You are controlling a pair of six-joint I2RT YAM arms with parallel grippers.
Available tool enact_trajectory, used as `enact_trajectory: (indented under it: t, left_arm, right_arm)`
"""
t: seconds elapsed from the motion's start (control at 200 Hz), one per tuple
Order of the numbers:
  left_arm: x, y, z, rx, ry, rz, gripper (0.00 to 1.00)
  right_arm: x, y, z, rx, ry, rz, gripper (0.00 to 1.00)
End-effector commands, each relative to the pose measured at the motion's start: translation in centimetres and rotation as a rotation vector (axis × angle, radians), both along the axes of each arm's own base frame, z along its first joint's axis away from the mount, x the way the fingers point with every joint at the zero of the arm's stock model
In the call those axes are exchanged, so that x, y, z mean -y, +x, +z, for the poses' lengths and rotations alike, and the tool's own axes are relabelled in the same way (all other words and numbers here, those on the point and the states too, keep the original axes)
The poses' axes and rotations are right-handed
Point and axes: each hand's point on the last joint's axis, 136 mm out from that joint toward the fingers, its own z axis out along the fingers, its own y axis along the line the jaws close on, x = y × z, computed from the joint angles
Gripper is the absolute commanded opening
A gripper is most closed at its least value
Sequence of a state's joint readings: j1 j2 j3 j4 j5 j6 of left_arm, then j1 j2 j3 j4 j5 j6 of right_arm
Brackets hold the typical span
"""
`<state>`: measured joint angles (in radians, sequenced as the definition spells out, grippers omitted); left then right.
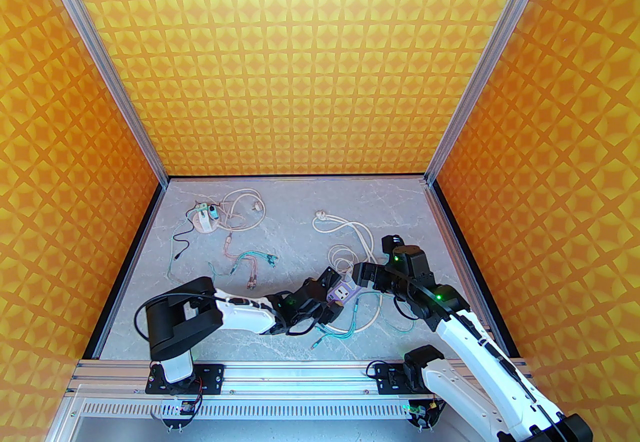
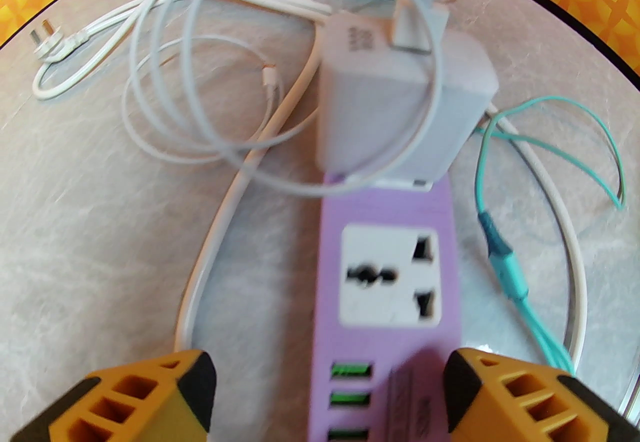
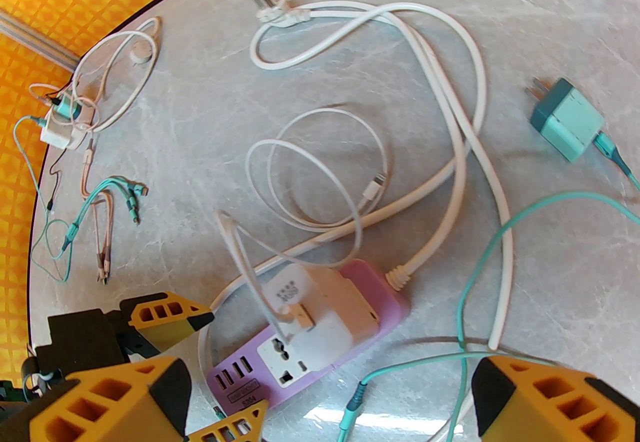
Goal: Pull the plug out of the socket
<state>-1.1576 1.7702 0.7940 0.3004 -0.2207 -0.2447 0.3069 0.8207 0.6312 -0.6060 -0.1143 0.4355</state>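
A purple power strip (image 2: 382, 210) lies on the marble table, with a white block-shaped plug (image 2: 400, 105) seated in its far socket. A thin white cable loops over the plug. My left gripper (image 2: 330, 380) is open and straddles the strip's near end with the USB ports. Its right finger (image 2: 480, 390) is at the strip's edge; the left finger stands apart. From above, the strip (image 1: 345, 294) sits between the left gripper (image 1: 325, 297) and the right gripper (image 1: 362, 275). In the right wrist view the right gripper (image 3: 330, 395) hangs open above the strip (image 3: 372, 290) and plug (image 3: 325, 310).
The strip's thick white cord ends in a loose plug (image 3: 272, 10). A thin white cable coil (image 3: 320, 170) lies beside the strip. A teal charger (image 3: 567, 120) with teal cables lies to the right. Another socket with a cable cluster (image 1: 205, 217) sits at the back left.
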Motion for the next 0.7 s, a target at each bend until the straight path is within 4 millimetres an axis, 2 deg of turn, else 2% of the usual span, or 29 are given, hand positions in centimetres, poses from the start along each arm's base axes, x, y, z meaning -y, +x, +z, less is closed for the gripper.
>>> enact_trajectory:
  t: [0.0,0.115,0.235,0.405,0.515,0.695]
  left_arm:
    - [-0.8,-0.5,1.2,0.017,0.025,-0.012,0.84]
    - [-0.2,-0.7,1.8,0.019,0.007,-0.028,0.86]
    - [0.6,-1.3,0.3,0.0,0.032,-0.069,0.91]
    - [1.3,-1.5,-1.7,-0.014,0.081,-0.087,0.88]
    - [1.1,-0.9,-2.6,-0.009,0.1,-0.069,0.79]
    - [0.3,-0.2,-2.8,-0.002,0.106,-0.047,0.6]
  right_arm:
    - [-0.3,0.7,0.6,0.033,-0.003,0.012,0.98]
    - [-0.4,0.7,0.5,0.025,0.0,0.018,0.98]
    - [-0.4,0.6,0.4,0.024,-0.002,0.019,0.98]
    - [-0.5,0.5,0.4,0.021,0.006,0.02,0.98]
    - [-0.8,0.3,0.2,0.015,0.017,0.038,0.99]
    - [-1.0,0.3,0.2,0.022,0.001,0.04,0.98]
